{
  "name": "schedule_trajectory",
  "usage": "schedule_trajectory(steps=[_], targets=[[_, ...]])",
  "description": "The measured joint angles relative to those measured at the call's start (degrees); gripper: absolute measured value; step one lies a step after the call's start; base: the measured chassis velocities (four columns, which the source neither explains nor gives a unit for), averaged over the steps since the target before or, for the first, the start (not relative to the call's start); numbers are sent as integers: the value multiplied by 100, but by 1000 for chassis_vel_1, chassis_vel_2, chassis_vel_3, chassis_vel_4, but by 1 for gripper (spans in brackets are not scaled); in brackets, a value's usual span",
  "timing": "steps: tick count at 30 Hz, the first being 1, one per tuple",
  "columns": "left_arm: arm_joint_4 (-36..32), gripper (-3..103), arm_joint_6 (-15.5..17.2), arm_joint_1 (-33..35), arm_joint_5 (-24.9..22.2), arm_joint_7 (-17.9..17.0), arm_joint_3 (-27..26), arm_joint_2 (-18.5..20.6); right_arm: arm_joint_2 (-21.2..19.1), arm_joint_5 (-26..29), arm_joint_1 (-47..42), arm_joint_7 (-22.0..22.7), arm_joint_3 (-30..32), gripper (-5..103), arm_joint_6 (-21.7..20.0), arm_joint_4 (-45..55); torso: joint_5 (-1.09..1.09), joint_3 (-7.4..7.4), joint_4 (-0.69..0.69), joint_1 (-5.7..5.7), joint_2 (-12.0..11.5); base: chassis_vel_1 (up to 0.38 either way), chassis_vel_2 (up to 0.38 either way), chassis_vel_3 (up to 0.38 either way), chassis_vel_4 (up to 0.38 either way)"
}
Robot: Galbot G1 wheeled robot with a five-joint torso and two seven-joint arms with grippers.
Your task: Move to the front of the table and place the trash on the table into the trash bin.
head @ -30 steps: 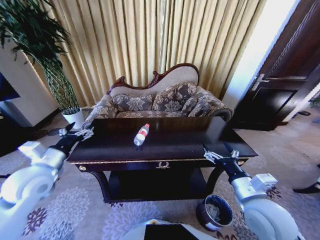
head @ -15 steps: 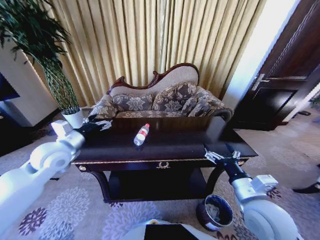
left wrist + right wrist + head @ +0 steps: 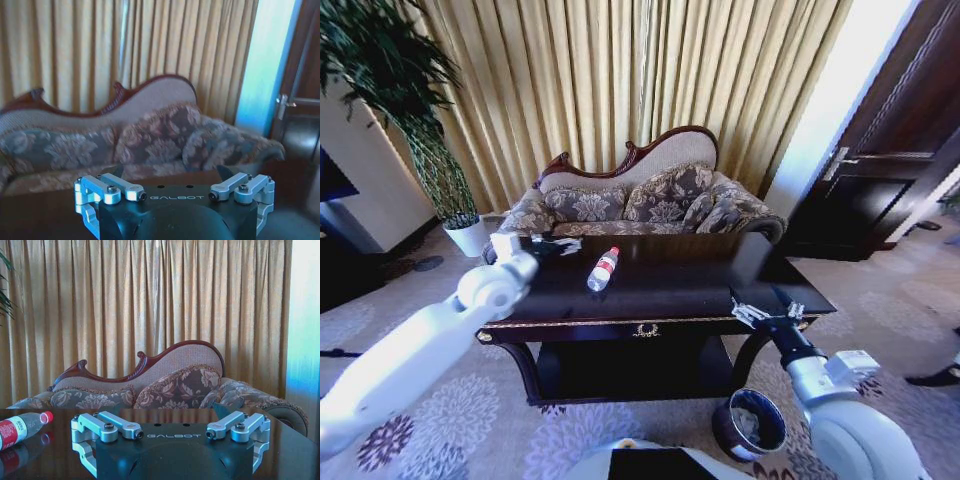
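Already you are at the front of the table, so the step in hand is the reach for the bottle, lying on its side at centre frame. Your left gripper hovers just upper left of it, fingers spread, holding nothing. Your right gripper waits open at the table's lower right edge. Next, you need to bring the left jaws across the bottle's body and close

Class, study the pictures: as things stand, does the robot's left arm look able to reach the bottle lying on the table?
Probably yes: the left gripper, open, hovers above the table just beside the bottle, with nothing between them.
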Motion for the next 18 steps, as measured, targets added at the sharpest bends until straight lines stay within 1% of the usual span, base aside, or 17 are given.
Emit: schedule_trajectory(steps=[3, 5, 6, 7, 8, 11, 15, 16, 17, 18], targets=[[8, 100, 616, -229, -471, -483, 209, -186, -5, 2, 27, 9, -1, 100, 0, 0, 0, 0, 2, 0, 0, 0, 0, 0, 0], [9, 100, 641, -235, -487, -502, 212, -191, -5, 2, 27, 9, -1, 100, 0, 0, 0, 0, 2, 0, 0, 0, 0, 0, 0], [79, 100, 1002, -351, -844, -859, 282, -299, 9, 3, 35, 11, -7, 100, 1, -4, -1, 0, 2, -1, 0, 0, 0, 0, 0], [162, 100, 1140, -433, -1024, -1078, 343, -377, 22, 1, 35, 12, -11, 100, 1, -8, -1, 0, 2, -1, 0, 0, 0, 0, 0], [226, 100, 1191, -481, -1094, -1162, 392, -428, 30, -1, 32, 12, -12, 100, 2, -10, 0, 0, 1, -1, 0, 0, 0, 0, 0], [333, 100, 1237, -561, -1185, -1205, 475, -511, 38, -4, 28, 13, -13, 100, 5, -15, -1, 0, 1, -1, 0, 0, 0, 0, 0], [552, 100, 1407, -768, -1371, -1239, 700, -773, 36, -8, 15, 14, -12, 100, 12, -18, -1, 0, 1, -1, 1, 0, 0, 0, 0], [552, 100, 1407, -768, -1371, -1239, 700, -773, 36, -8, 15, 14, -12, 100, 12, -18, -1, 0, 1, -1, 1, 0, 0, 0, 0], [586, 100, 1449, -800, -1382, -1250, 743, -829, 36, -10, 9, 14, -11, 100, 13, -18, -1, 0, 1, -1, 1, 0, 0, 0, 0], [644, 100, 1560, -853, -1388, -1282, 823, -931, 36, -14, 1, 16, -8, 100, 16, -19, -1, 0, 0, -1, 0, 0, 0, 0, 0]])
